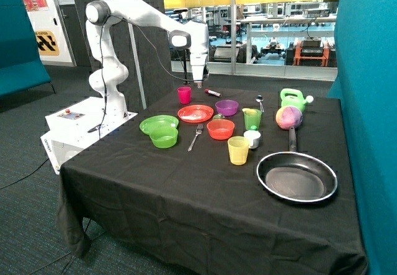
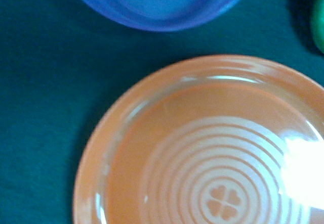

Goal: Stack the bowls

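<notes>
— Where's the arm at right now?

— Up in the air over the far side of the table. The gripper hangs well above the black cloth, between the pink cup and the red marker, just behind the red plate. I can't tell from here whether its fingers are apart or together, and the wrist view doesn't show them at all.

— And the bowls?

— All three sit apart on the cloth, none stacked. The purple bowl is the nearest one to the gripper, a little forward of it and off to the side, just beside the red plate. The orange-red bowl lies further toward the front, in front of the purple one and next to the plate's near edge. The lime green bowl is the farthest from the gripper, touching the front rim of the green plate.

— What does the wrist camera look down on?

— Mostly the red plate, with ringed grooves and a clover mark at its middle. The rim of the purple bowl shows just beyond it, with dark cloth between the two.

— Anything between the bowls?

— A fork lies between the lime green and orange-red bowls. A yellow cup stands just in front of the orange-red one, and a green cup beside it.
</notes>
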Robot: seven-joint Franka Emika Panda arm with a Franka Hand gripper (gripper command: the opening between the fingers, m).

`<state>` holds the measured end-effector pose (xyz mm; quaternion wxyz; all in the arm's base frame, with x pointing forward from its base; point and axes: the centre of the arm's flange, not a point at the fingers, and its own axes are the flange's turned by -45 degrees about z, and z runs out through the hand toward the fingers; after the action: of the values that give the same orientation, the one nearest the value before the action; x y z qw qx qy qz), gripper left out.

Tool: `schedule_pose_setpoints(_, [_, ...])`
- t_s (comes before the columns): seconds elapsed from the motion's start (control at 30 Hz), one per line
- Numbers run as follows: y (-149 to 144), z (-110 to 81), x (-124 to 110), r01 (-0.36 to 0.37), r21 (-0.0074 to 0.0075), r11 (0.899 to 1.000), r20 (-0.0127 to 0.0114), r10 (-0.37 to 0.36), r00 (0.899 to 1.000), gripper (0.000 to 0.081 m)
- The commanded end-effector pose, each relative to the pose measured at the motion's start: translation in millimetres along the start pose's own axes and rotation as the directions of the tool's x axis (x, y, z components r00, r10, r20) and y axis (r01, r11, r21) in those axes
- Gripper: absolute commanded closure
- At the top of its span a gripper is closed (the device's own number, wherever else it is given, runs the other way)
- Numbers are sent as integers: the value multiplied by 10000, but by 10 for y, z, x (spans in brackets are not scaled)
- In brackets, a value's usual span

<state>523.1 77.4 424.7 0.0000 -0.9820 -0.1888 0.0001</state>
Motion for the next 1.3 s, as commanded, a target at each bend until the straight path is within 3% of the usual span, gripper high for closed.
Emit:
schedule_pose_setpoints(0.0, [-281,79,204,470,-1,9989,-1,-470,9989,588])
schedule_pose_setpoints(1.27, [-687,394,686,766,-1,9971,-1,-766,9971,482])
